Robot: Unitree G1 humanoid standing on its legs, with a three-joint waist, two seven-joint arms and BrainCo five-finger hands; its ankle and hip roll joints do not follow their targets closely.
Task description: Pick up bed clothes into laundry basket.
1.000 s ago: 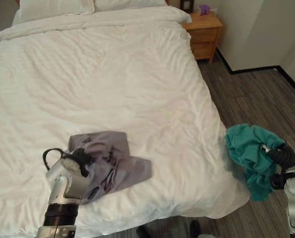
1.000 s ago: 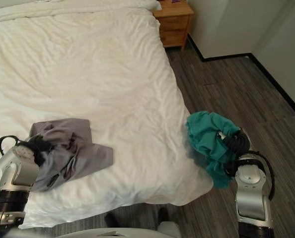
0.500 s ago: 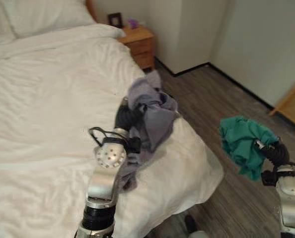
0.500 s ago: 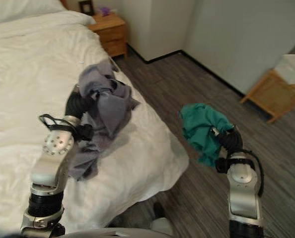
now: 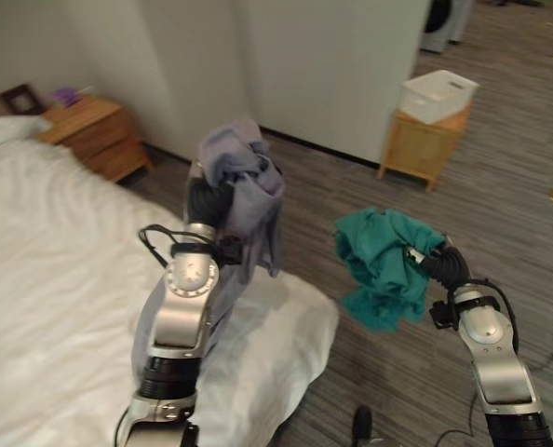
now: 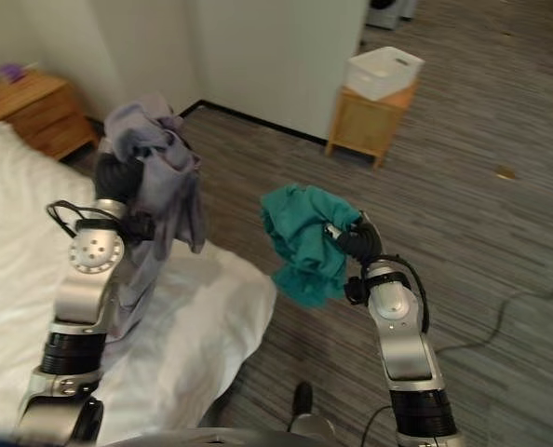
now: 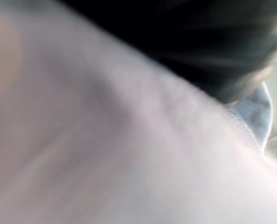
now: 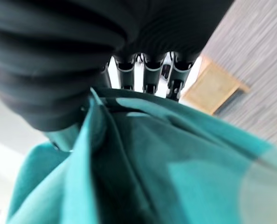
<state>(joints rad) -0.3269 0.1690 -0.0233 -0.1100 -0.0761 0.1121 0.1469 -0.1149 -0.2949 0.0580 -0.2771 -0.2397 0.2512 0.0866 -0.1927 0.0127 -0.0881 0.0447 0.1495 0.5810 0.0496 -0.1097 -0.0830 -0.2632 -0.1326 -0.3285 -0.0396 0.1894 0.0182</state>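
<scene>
Fingers (image 8: 145,77) of the right hand (image 6: 358,244) clutch teal cloth (image 6: 300,240); left hand (image 5: 205,200) grips grey cloth (image 5: 244,191).

L arm raised, forearm near upright above the bed (image 5: 53,307) corner, wrist bent fwd. Left hand (image 5: 205,197) at top of arm, dark cover showing, fingers buried in grey garment (image 5: 244,191) it carries, cloth draped over and down past the wrist.

R arm out beyond the bed corner, over the floor, forearm angled up, lower than L. Right hand (image 6: 358,240) fingers curled into teal garment (image 6: 300,240), which bunches and hangs off it. Right wrist view: fingers (image 8: 148,74) pressed into teal cloth.
</scene>
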